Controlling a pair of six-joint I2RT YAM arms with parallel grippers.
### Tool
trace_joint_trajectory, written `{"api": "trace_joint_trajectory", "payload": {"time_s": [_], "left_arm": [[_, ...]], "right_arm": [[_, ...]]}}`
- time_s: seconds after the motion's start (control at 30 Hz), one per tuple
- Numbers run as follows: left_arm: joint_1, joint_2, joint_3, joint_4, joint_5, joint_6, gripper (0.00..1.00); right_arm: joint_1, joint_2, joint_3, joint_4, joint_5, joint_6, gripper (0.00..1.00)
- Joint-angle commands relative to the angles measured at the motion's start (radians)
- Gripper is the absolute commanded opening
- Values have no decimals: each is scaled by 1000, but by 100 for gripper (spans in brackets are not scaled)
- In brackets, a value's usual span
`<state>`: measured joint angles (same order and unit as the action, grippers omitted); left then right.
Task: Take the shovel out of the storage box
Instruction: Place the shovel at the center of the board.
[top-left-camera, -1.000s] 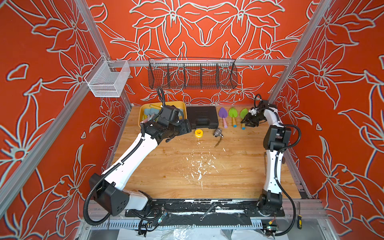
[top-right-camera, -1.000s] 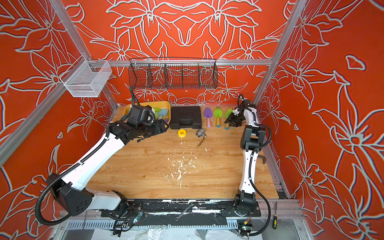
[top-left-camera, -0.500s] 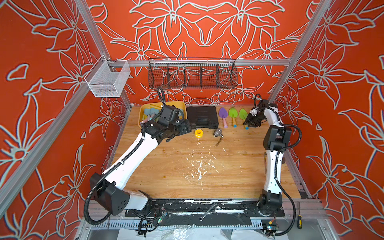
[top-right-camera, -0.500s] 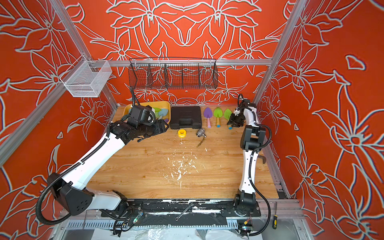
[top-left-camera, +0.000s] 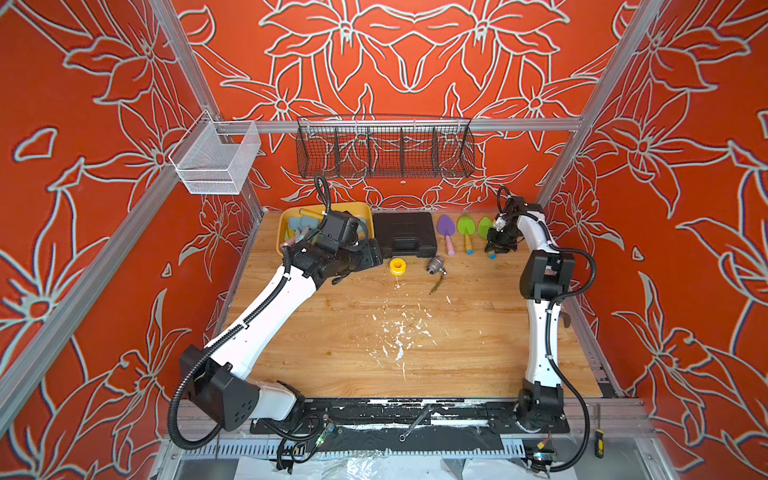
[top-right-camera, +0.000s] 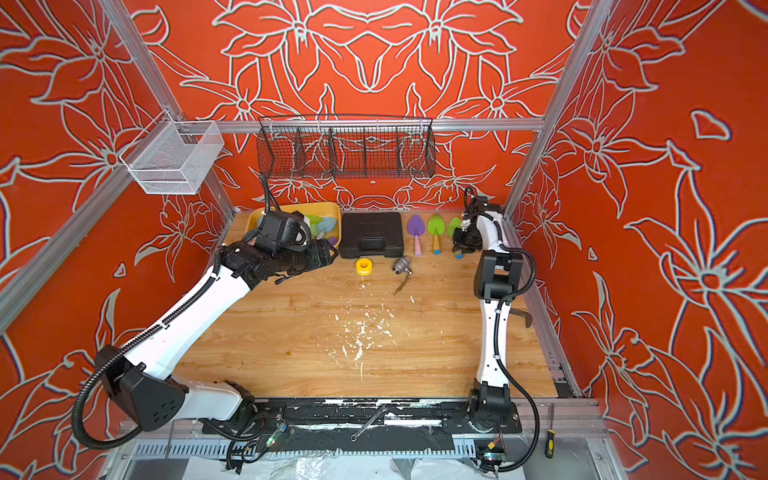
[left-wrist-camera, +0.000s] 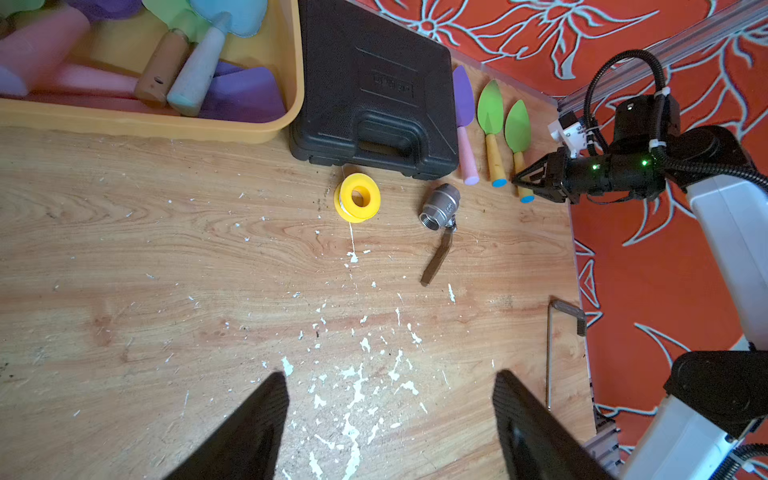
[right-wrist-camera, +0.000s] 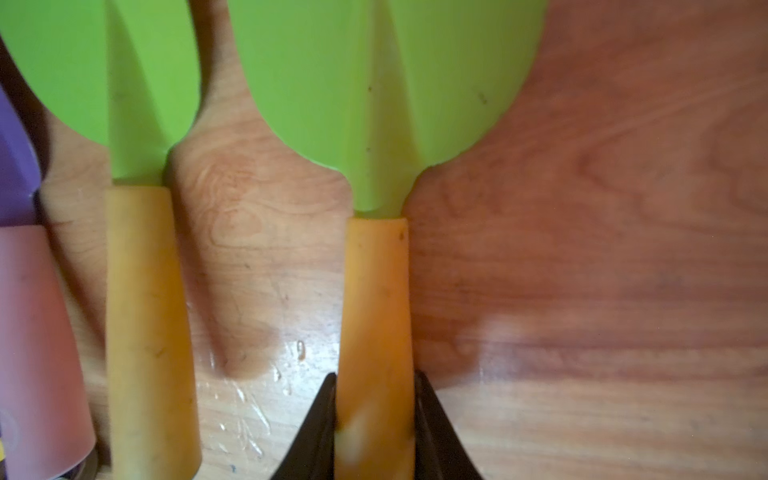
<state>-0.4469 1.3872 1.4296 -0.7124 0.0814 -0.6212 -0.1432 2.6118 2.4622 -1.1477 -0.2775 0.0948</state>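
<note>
The yellow storage box (top-left-camera: 359, 207) (left-wrist-camera: 166, 124) stands at the back left and holds several shovels (left-wrist-camera: 199, 70), partly hidden by my left arm in both top views. My left gripper (left-wrist-camera: 390, 378) (top-left-camera: 374, 255) hovers open and empty over the table, just in front of the box's right corner. To the right of the case lie three shovels: purple (top-left-camera: 445, 226), green (top-left-camera: 466, 224) and another green shovel (top-left-camera: 484, 226) (right-wrist-camera: 395, 83). My right gripper (right-wrist-camera: 374, 378) (top-left-camera: 492, 248) is shut on this last one's orange handle, which lies on the wood.
A black tool case (top-left-camera: 405, 235) sits between the box and the laid-out shovels. A yellow tape roll (top-left-camera: 397, 266) and a metal valve (top-left-camera: 435, 265) lie in front of it. A black wire basket (top-left-camera: 384, 149) and a white mesh basket (top-left-camera: 216, 162) hang on the walls.
My right gripper's jaws have narrowed onto the orange handle of the rightmost green shovel. The left arm has stayed still.
</note>
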Motion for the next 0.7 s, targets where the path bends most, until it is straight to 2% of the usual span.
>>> {"api": "trace_joint_trajectory", "payload": {"time_s": [0.0,0.37,0.47,0.53,0.67], "left_arm": [[-3,-8,-14,16,-12,7,78],[-3,31,-12,37,-12,12,78],[0,54,-1,34,-25,4,78],[7,76,18,19,-49,-11,79],[45,134,100,-42,-87,-25,79]], "right_arm": [[2,26,40,-24,39,-35,18],[2,49,86,17,22,-42,18],[2,50,89,22,2,-39,30],[2,41,88,26,-11,-34,43],[1,-19,80,34,-22,-16,57]]}}
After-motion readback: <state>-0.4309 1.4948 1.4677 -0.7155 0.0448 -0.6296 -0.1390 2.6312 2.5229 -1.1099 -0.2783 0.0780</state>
